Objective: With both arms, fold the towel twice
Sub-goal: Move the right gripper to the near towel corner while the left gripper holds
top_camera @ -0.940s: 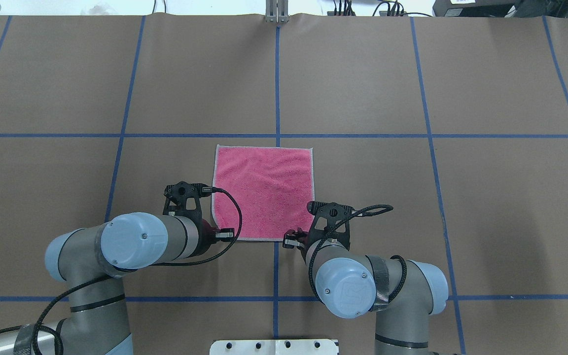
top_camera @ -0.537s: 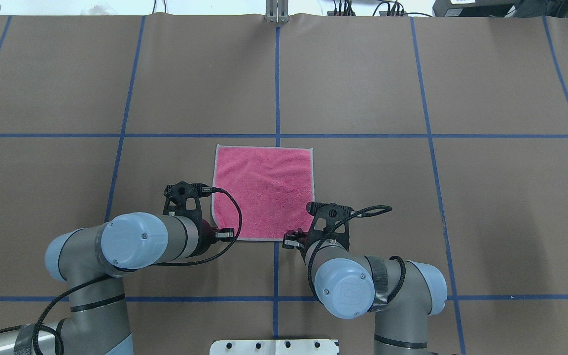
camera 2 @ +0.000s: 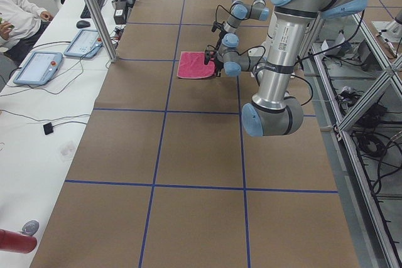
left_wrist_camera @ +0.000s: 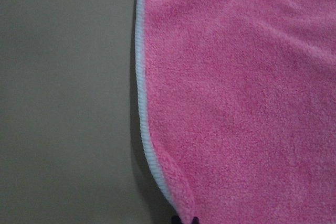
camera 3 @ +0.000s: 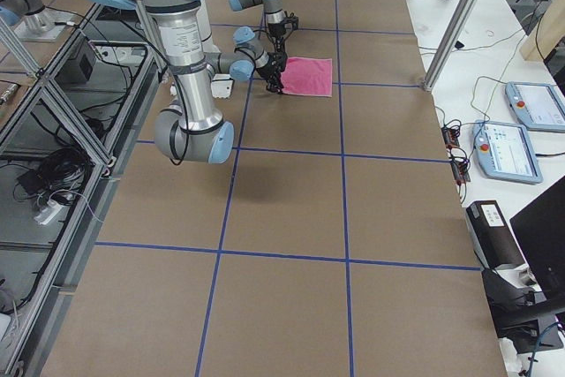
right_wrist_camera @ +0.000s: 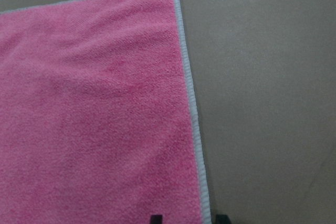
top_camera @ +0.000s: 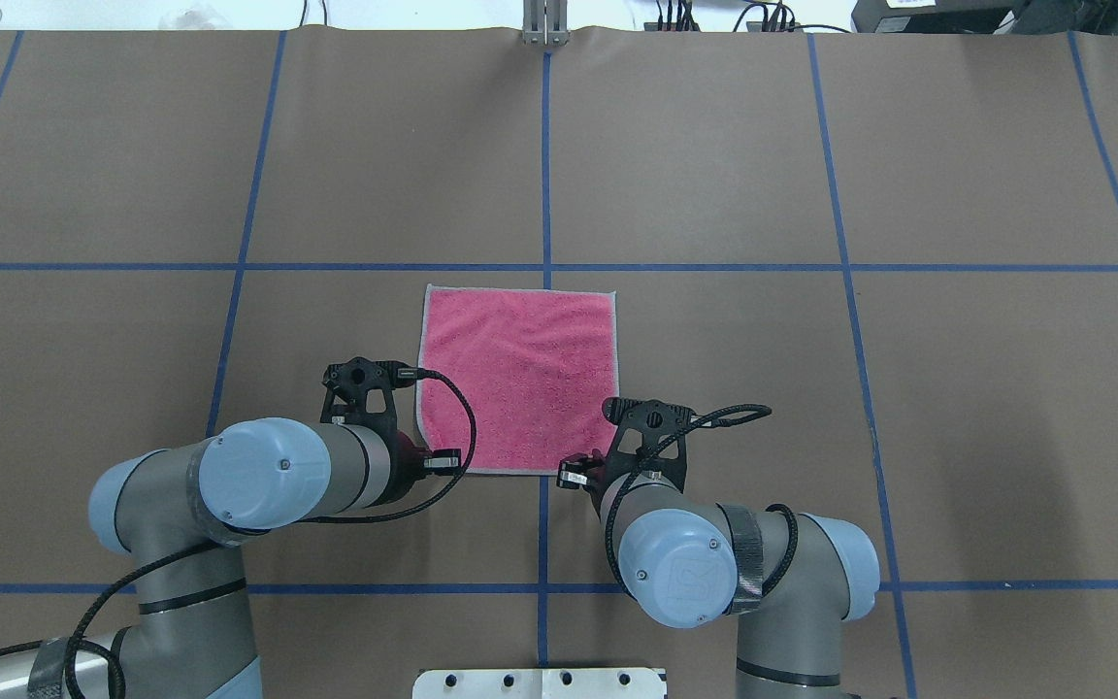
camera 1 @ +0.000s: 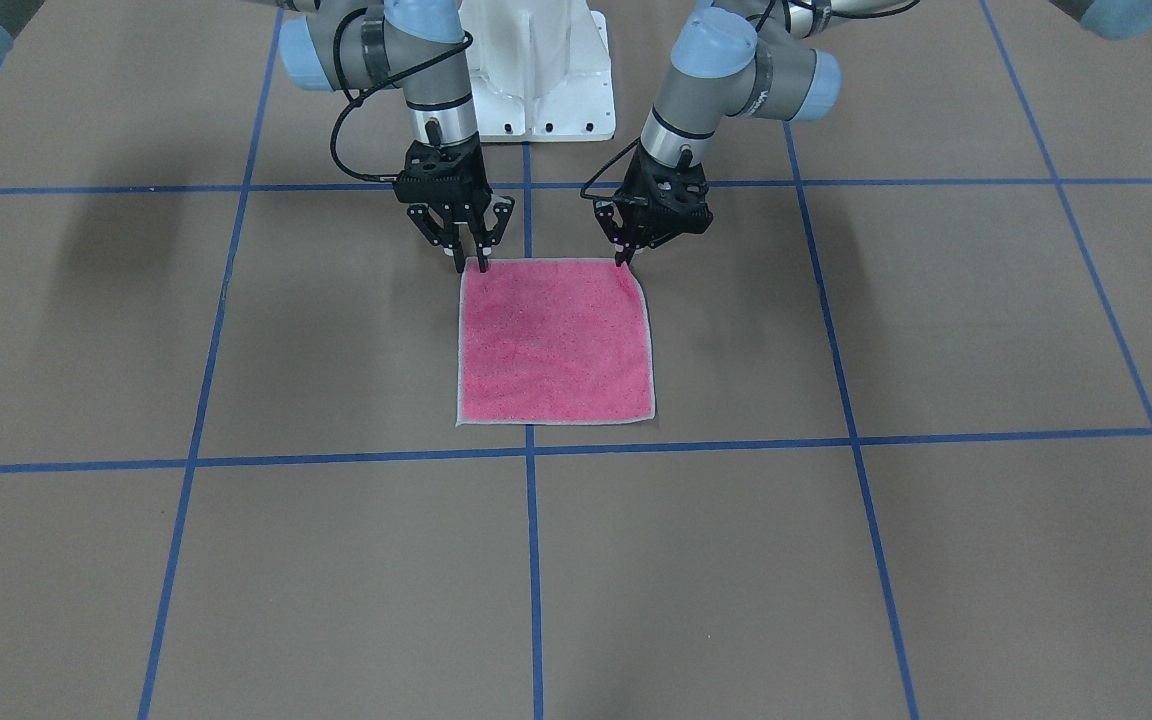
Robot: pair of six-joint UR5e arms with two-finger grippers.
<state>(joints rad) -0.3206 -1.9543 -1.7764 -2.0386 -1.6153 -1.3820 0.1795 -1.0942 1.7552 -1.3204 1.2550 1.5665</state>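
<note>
Almost nothing moved vs the earlier overhead frames. Only the right arm's (top_camera: 680, 568) elbow cap crept a hair toward centre. Left arm (top_camera: 268, 476), towel (top_camera: 520, 369) and both wrists sat where they were.

Tabletop (top_camera: 714, 146): brown, blue tape grid. Both arms were bent low over its near-centre cell, wrists down, one on each side of the centre tape line (top_camera: 545, 146).

Towel lay flat and unfolded, pink face up, square to the grid and straddling the centre tape line. Its far edge sat just short of the cross tape. No fold made yet, by my read.

Left gripper (camera 1: 622, 258) was on the towel's near-left corner. The wrist cam showed its fingertips (left_wrist_camera: 184, 219) together with a ridge of cloth drawn up into them, so it was clenched on that corner. The towel's left edge bowed inward there.

Right gripper (camera 1: 470, 262) was at the near-right corner. Its fingertips (right_wrist_camera: 156, 218) were apart, straddling the stitched edge, with the cloth flat between them. Released, not yet pinching.

Relation that mattered: the near edge ran left-right between the two grippers, each at its own corner, and the whole towel lay forward of them, away from the robot. Square cloth, so no long axis to pick. Judgement: the right one needed to close before any lift. Both corners would then carry forward to the far edge together, else the fold skews.
</note>
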